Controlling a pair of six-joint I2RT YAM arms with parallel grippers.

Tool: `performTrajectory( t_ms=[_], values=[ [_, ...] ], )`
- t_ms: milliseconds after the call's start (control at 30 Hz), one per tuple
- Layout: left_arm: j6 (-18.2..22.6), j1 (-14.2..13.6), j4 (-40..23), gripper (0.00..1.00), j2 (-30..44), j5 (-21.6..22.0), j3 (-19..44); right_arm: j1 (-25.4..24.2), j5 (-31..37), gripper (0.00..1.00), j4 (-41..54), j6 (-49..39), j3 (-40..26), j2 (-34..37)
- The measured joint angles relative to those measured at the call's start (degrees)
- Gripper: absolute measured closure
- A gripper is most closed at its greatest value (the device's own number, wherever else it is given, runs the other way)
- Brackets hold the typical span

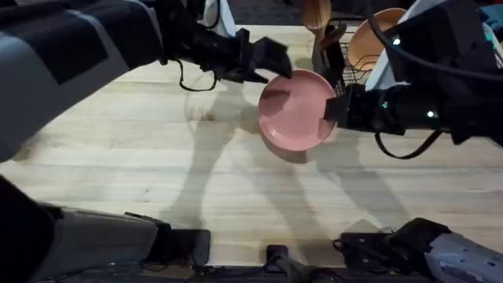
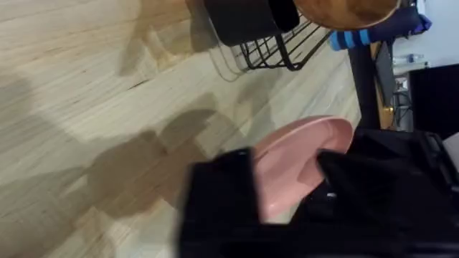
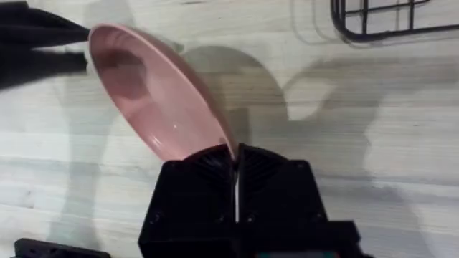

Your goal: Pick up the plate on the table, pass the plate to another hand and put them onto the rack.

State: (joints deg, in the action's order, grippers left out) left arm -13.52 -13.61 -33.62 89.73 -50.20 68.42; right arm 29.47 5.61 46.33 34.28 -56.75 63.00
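The plate point(image 1: 296, 108) hung in the air between the two arms, clear of the table point(image 1: 141, 157), its shadow thrown on the wood beneath it. The right gripper point(image 1: 336, 108) was clenched on the rim at the plate's right edge; in the right wrist view the plate point(image 3: 154, 104) ran up and away from the right gripper point(image 3: 235, 154), tilted, with its pink face turned outward and the rim pinched in the narrow seam where the fingers met. On the opposite edge sat the left gripper point(image 1: 273, 69), its tip right at the plate's far-left rim. In the left wrist view the plate point(image 2: 294, 161) lay between the left gripper's point(image 2: 287, 193) two dark fingers, so the jaws looked parted around the rim, though I couldn't say for sure whether they were pressing on it or had let go. My read was a handover, with the right arm carrying the weight. The rack point(image 1: 346, 59) stood just beyond the right gripper, up and to its right, so that arm was plainly the nearer one. Much of the rack was cut off or hidden behind the right arm, with an orange-tan plate point(image 1: 369, 35) resting in it, and which slots were free was not visible.
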Motion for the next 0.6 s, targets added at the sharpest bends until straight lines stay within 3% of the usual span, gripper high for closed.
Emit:
performTrajectory(
  t_ms=[33,100,400,600],
  values=[
    [-0.06,-0.05,0.04,0.08,0.0,-0.1,0.0,-0.01,0.0,0.967,0.0,0.0,0.0,0.01],
    [-0.3,-0.08,0.1,0.012,0.0,-0.19,0.0,-0.01,-0.02,0.967,0.0,0.0,0.0,0.02],
    [-0.28,-0.08,0.83,0.006,-0.08,0.79,0.0,-0.01,0.17,0.969,1.73,-4.59,0.0,-0.08],
    [-0.38,-0.08,0.52,0.005,-3.75,4.39,0.0,-1.06,3.34,0.971,9.75,-8.52,-0.21,-4.15]
  ],
)
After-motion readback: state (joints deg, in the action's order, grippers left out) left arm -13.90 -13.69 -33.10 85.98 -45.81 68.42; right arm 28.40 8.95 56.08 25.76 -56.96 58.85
